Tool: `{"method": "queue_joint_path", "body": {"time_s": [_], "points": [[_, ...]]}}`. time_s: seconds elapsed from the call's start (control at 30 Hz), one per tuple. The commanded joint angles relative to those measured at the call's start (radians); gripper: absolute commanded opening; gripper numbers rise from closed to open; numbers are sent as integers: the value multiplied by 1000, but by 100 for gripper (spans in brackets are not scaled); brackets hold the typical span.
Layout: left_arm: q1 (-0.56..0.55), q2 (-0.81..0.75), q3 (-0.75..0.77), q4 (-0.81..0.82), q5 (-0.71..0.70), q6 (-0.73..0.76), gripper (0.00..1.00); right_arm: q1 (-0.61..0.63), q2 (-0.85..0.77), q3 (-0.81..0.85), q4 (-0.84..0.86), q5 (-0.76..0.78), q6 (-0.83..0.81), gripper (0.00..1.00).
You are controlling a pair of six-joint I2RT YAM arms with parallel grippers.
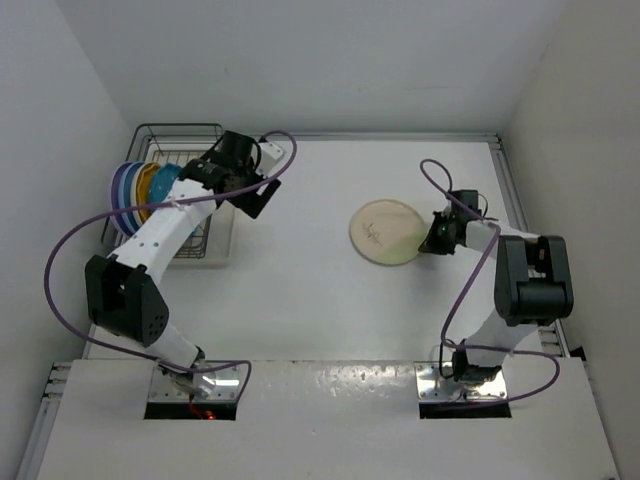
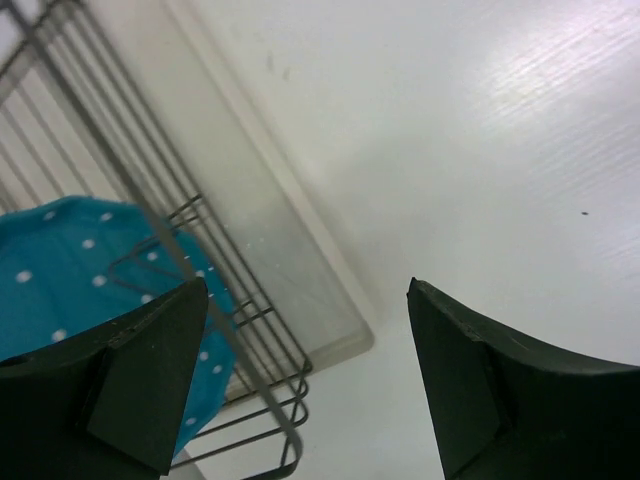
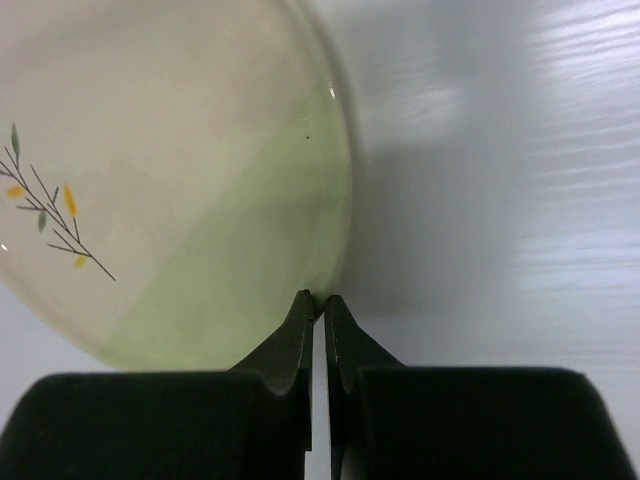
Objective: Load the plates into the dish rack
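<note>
White table (image 1: 300, 310): R hand (image 3: 322, 298) pinched on cream plate (image 3: 170, 190) rim, L hand (image 2: 306, 288) spread wide by dish rack (image 1: 180, 131).

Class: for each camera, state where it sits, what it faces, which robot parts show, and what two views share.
Top external: above, behind the bases, looking down; both arms, dish rack, cream plate.
Left wrist: faces past open left gripper at rack corner, teal plate.
Right wrist: faces along right gripper, shut on cream plate's rim.
Shared: cream plate, top and right wrist.
</note>
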Motion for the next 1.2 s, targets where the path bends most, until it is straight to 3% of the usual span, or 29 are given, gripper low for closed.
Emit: {"method": "queue_joint_path", "body": {"time_s": [0.0,0.27,0.53,0.77,0.83,0.93,1.03,1.07,1.17], "points": [[-34,19,-2,2,37,-16,86,50,-64,-41,48,-83,-47,0],[-77,99,-24,2,198,-34,83,174,-81,-84,41,-94,-78,0],[-138,248,-88,116,526,-68,83,361,-78,-92,126,-68,26,0],[-172,415,-101,186,427,-165,79,412,-44,-67,140,-59,125,0],[-152,466,-72,186,464,-186,77,423,-52,-78,155,-57,130,0],[-161,521,-59,186,476,-197,69,435,-53,-77,152,-41,140,0],[-192,552,-59,186,398,-206,54,443,-64,-84,155,-33,150,0],[-192,564,-71,186,389,-206,46,440,-66,-87,155,-30,156,0],[-213,573,-71,175,329,-215,0,443,-79,-87,155,-19,162,0]]}}
